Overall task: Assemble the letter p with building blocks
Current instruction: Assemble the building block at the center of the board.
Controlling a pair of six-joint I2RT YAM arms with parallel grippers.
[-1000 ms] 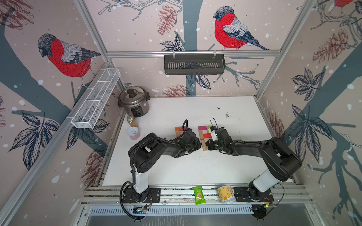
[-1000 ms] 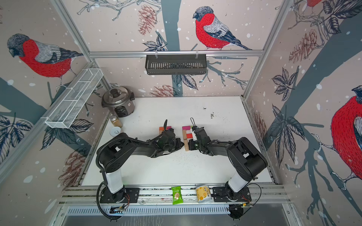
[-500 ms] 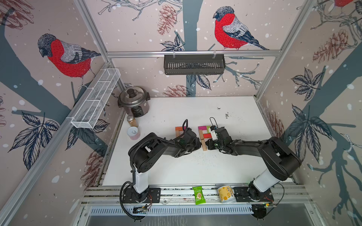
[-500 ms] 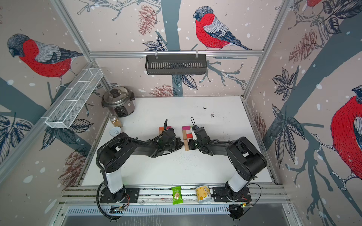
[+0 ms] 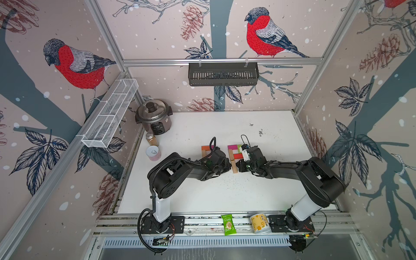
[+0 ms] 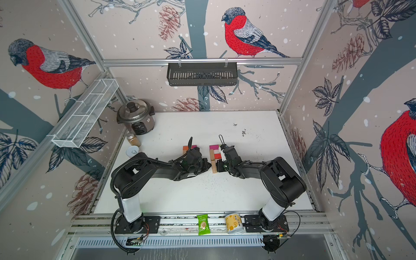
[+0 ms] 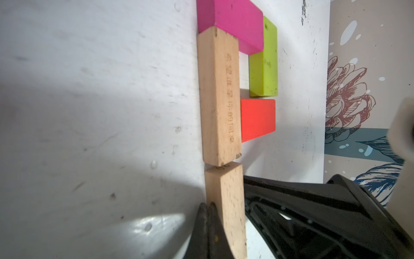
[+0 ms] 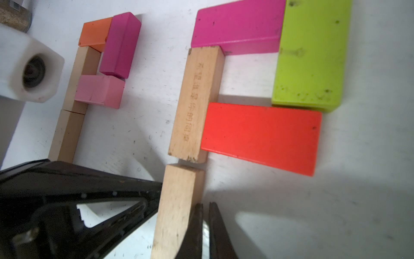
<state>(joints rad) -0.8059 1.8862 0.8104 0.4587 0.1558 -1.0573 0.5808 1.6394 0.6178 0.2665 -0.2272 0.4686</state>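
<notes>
Both top views show the white tabletop point(image 5: 270, 191). The left gripper point(image 7: 207, 207) and right gripper point(image 8: 205, 206), the first closed, the second slightly open, both empty, touch opposite sides of the lower plain wood bar point(image 8: 179, 201), end to end with the upper wood bar point(image 8: 197, 101) adjoining the lime green block point(image 8: 311, 56), magenta block point(image 8: 237, 27) and red block point(image 8: 262, 136).

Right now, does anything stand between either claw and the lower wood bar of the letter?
Nothing visible does. The shut left claw lies against one long side of the lower wood bar, and the slightly open right claw against the opposite side.
</notes>
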